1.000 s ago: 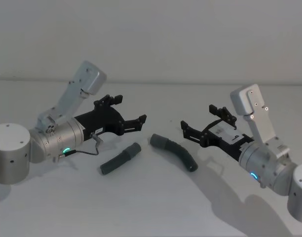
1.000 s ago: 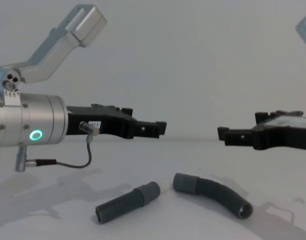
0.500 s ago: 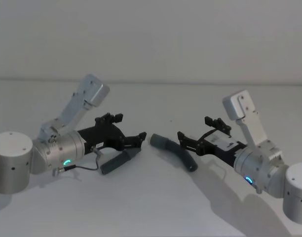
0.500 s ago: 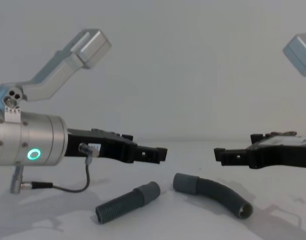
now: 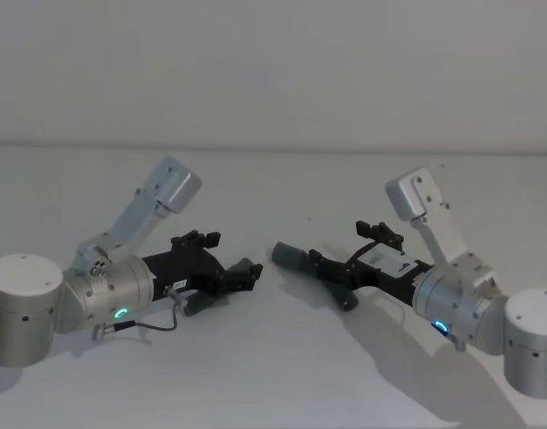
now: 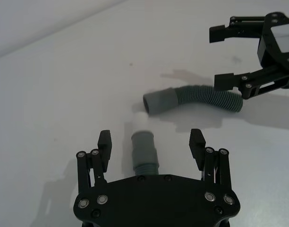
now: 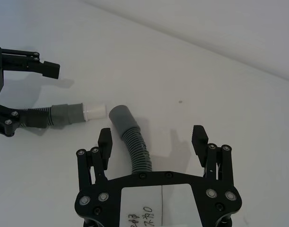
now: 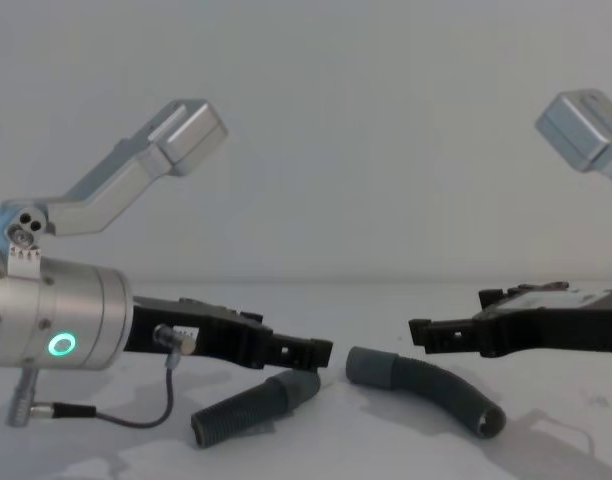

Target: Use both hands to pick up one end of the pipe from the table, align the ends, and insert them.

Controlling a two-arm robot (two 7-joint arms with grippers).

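In the head view, your left gripper (image 5: 231, 255) and right gripper (image 5: 338, 243) sit low over the white worktop (image 5: 273, 375), with the curved hose (image 5: 290, 257) under the right one. In the left wrist view, the left fingers (image 6: 105, 142) stand open on either side of the straight hose (image 6: 144, 153). In the right wrist view, the right fingers (image 7: 199, 137) are open, straddling the curved hose's ribbed body. In the chest view, both hoses lie on the worktop, their cuffs (image 8: 304, 383) facing each other, slightly apart.
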